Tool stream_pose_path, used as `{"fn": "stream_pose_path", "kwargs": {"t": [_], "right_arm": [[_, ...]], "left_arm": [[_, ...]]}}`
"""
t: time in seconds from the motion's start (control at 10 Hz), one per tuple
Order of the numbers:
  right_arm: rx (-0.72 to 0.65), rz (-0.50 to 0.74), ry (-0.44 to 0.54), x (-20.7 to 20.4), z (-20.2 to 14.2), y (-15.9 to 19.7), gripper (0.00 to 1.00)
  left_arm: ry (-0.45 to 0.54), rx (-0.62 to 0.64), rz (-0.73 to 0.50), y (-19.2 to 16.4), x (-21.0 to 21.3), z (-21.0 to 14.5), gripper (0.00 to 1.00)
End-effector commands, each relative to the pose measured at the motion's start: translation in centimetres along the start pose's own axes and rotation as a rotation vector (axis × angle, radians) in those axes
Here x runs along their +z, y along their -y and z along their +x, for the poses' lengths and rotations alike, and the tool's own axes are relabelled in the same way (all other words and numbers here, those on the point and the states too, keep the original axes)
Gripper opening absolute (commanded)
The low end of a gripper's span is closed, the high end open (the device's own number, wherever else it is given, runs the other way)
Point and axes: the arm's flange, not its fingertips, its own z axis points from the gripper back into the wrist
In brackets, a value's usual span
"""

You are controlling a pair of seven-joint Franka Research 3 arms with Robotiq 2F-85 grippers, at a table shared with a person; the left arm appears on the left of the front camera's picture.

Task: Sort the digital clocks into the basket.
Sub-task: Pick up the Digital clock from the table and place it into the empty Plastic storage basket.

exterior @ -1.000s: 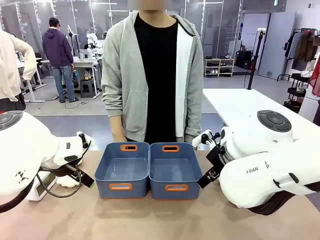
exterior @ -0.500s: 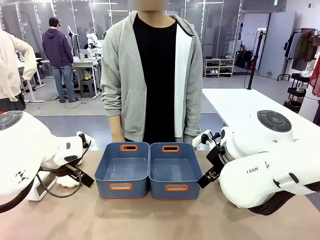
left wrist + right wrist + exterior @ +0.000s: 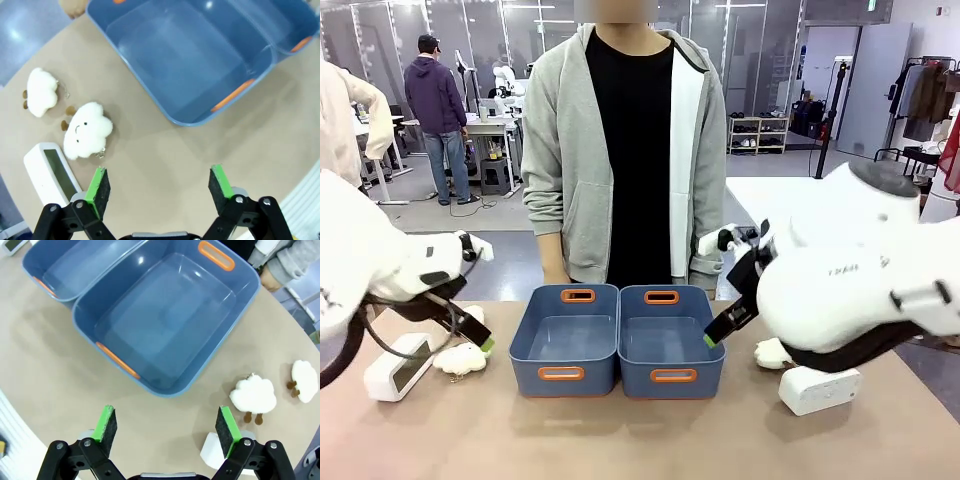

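Observation:
Two blue baskets stand side by side at mid-table, the left one point(image 3: 532, 372) and the right one point(image 3: 642, 378), both bare inside. A white digital clock with a grey screen point(image 3: 400, 365) lies left of them, and another white clock point(image 3: 818, 388) lies to their right. My left gripper point(image 3: 480, 340) hangs open above the table between the left clock and the left basket point(image 3: 195, 55). In the left wrist view the gripper point(image 3: 160, 186) has nothing between its pads and the clock point(image 3: 52, 175) is beside it. My right gripper point(image 3: 715, 335) is open over the right basket's near corner point(image 3: 165, 325). The right clock point(image 3: 214, 452) is partly hidden behind a finger.
Cream plush sheep lie by each clock: two on the left point(image 3: 87, 131) point(image 3: 41, 90), two on the right point(image 3: 252, 395) point(image 3: 305, 381). A person in a grey hoodie point(image 3: 620, 150) stands at the far edge, right behind the baskets. Bare tabletop runs along the near side.
Both arms have lifted and swung back, so the clock and plush on each side now show. Both grippers stay open. The baskets have not moved.

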Motion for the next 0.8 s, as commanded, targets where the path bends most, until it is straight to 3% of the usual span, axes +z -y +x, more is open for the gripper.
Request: {"fn": "stream_pose_path", "kwargs": {"t": [0.0, 0.2, 0.4, 0.7], "right_arm": [[-0.023, 0.101, -0.025, 1.5, 0.2, 2.0, 1.00], [-0.160, 0.314, -0.024, 3.6, -0.8, 5.1, 1.00], [-0.316, 0.602, 0.053, 6.2, -3.7, 9.7, 1.00], [-0.560, 0.760, 0.255, 8.6, -9.9, 15.4, 1.00]], "left_arm": [[0.024, 0.046, -0.124, -1.9, 2.1, -0.5, 1.00], [0.104, 0.142, -0.292, -4.1, 3.9, -1.8, 1.00], [0.247, 0.265, -0.576, -8.6, 6.3, -5.8, 1.00], [0.509, 0.439, -0.634, -13.3, 10.0, -14.2, 1.00]]}}
